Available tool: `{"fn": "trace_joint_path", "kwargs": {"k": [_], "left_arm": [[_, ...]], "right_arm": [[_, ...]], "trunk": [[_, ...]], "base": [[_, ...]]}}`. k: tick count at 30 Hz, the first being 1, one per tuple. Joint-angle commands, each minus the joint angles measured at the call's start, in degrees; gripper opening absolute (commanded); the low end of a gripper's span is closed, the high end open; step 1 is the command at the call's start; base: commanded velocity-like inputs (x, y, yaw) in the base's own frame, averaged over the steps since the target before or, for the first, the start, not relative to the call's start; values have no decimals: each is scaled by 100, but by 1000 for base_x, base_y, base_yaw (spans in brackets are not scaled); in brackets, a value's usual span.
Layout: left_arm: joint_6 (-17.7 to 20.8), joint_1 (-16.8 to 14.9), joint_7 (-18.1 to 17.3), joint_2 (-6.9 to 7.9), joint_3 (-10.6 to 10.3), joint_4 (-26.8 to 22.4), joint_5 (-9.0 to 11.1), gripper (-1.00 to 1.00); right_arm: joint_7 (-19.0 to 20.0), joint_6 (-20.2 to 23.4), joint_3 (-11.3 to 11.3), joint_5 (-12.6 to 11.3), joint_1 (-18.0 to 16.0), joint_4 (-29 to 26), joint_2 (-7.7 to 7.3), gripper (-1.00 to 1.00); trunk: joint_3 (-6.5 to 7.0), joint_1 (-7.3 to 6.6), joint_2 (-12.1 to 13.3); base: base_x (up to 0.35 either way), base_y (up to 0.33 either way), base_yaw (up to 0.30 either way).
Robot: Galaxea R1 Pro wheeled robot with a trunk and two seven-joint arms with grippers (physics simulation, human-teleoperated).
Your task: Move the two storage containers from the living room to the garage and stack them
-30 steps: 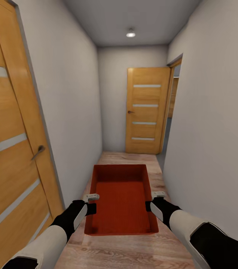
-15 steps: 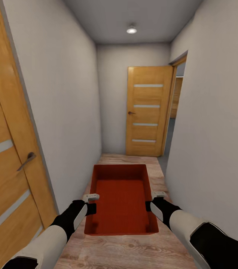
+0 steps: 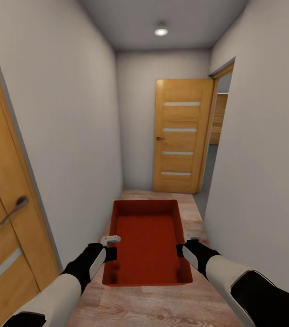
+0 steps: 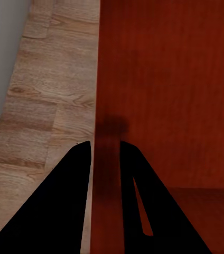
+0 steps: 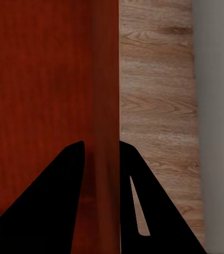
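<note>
The left gripper [image 3: 112, 247] is clamped on the left wall of a red-orange storage container [image 3: 148, 245], and the right gripper [image 3: 183, 245] pinches the opposite wall, so the open-top bin hangs level between both arms in front of the robot. Beneath it runs the light wood plank floor [image 3: 162, 309] of a narrow white corridor, with a half-open wooden door [image 3: 179, 135] ahead and another door [image 3: 1, 218] close on the left.

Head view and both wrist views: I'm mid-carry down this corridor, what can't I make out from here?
- Room past the open doorway, head view: the open door and right wall cut it to a sliver.
- Floor under the container, head view: the bin covers it.
- Left door, head view: cut off by the picture's edge.
- Second container: not in any of the views.
- Left claw and right claw, wrist views: contact surfaces hidden by the wall each straddles.
</note>
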Motion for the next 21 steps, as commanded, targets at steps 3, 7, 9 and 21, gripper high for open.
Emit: {"fn": "trace_joint_path", "kwargs": {"k": [3,7,9,21], "left_arm": [[48,-1,86,11,-81,44,-68,-100],[48,-1,86,12,-81,44,-69,-100],[48,-1,86,12,-81,44,-69,-100],[48,-1,86,12,-81,44,-70,-100]], "right_arm": [[-51,37,124,124,-9,-27,-4,-100],[-49,37,124,124,-9,-27,-4,-100],[-51,37,124,124,-9,-27,-5,-100],[-54,37,124,124,-9,-27,-6,-100]], "trunk": [[-10,6,-9],[-10,6,-9],[-10,6,-9],[-10,6,-9]], "base": [[322,0,0],[322,0,0],[322,0,0],[322,0,-71]]}}
